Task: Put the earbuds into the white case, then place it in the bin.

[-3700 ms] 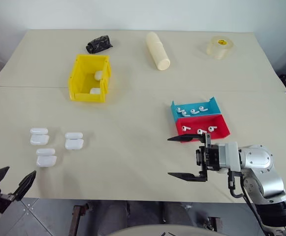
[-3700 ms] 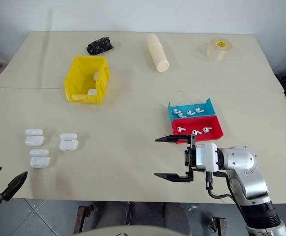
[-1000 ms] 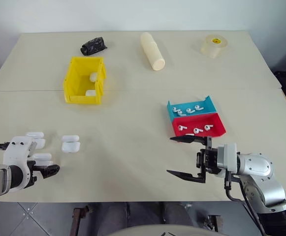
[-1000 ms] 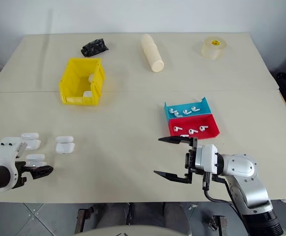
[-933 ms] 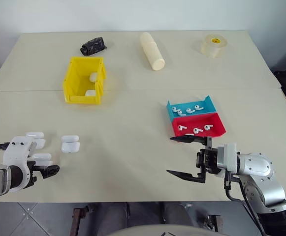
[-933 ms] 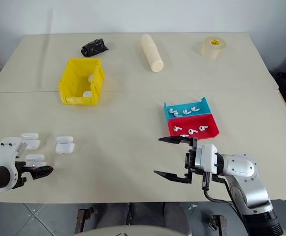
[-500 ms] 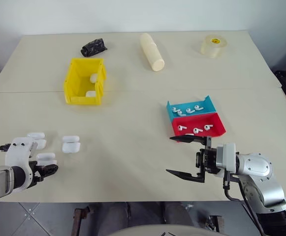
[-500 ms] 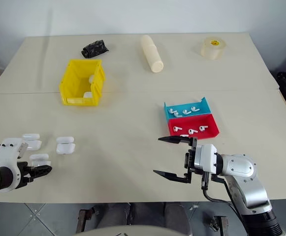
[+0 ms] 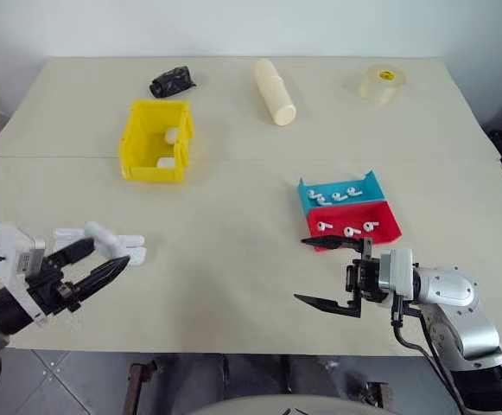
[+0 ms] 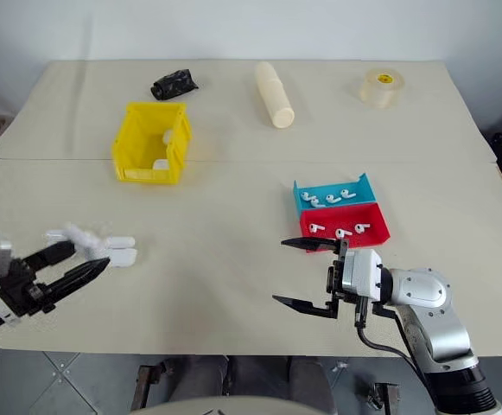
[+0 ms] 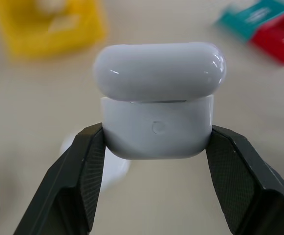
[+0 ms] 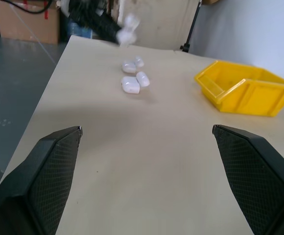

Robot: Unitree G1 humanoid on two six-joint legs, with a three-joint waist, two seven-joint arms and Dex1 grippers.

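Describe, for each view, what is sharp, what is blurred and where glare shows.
Left wrist view: the white case and black fingers are sharp, with soft highlights on its lid; the bin and trays behind are out of focus. Right wrist view: the left gripper holding the case is smeared. Left eye view: evenly lit, soft shadows; the held case looks blurred.

There are no words, numbers or signs to read here. The roll of tape (image 9: 383, 84) near the far right corner of the table (image 9: 233, 207) has a small yellow label on top, but its marks are too tiny to make out. The white case (image 11: 159, 112) has a small round mark on its front, with no letters.
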